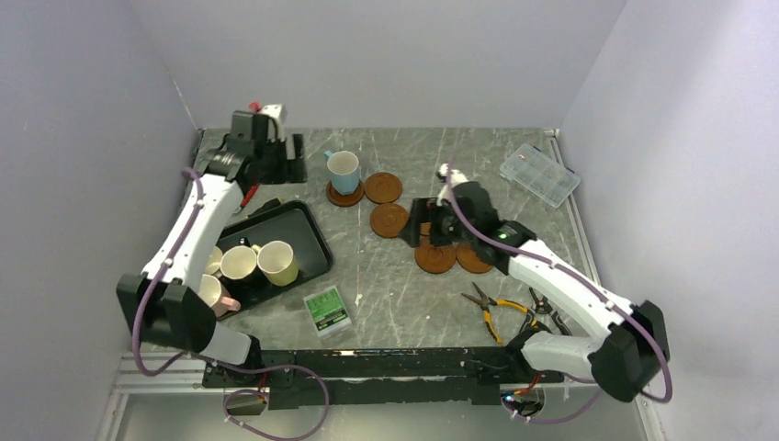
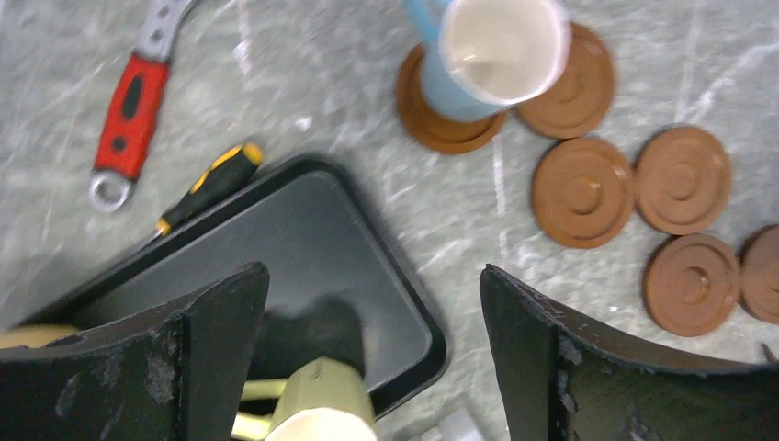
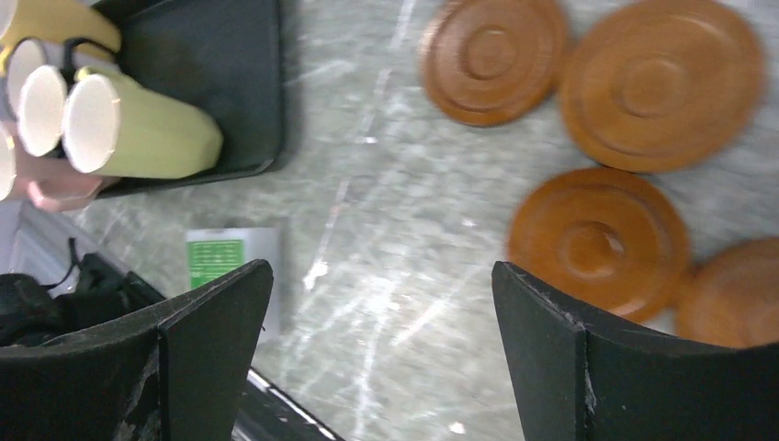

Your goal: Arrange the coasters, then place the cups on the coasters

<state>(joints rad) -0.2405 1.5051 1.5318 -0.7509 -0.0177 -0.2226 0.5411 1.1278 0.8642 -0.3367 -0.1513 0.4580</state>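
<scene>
Left pincer (image 2: 372,276) open, empty over tray (image 2: 303,230); right pincer (image 3: 381,266) open, empty right of tray above bare coasters (image 2: 583,193) awaiting tray's cups (image 1: 276,262); blue cup (image 2: 501,55) already seated on coaster (image 2: 432,129) beyond tray.

nothing can be read; the green label (image 1: 327,308) seems printed but is too blurred.

Robot lab: white-walled enclosure (image 1: 386,55), scratched benchtop (image 1: 404,285), pliers (image 1: 501,305).
</scene>
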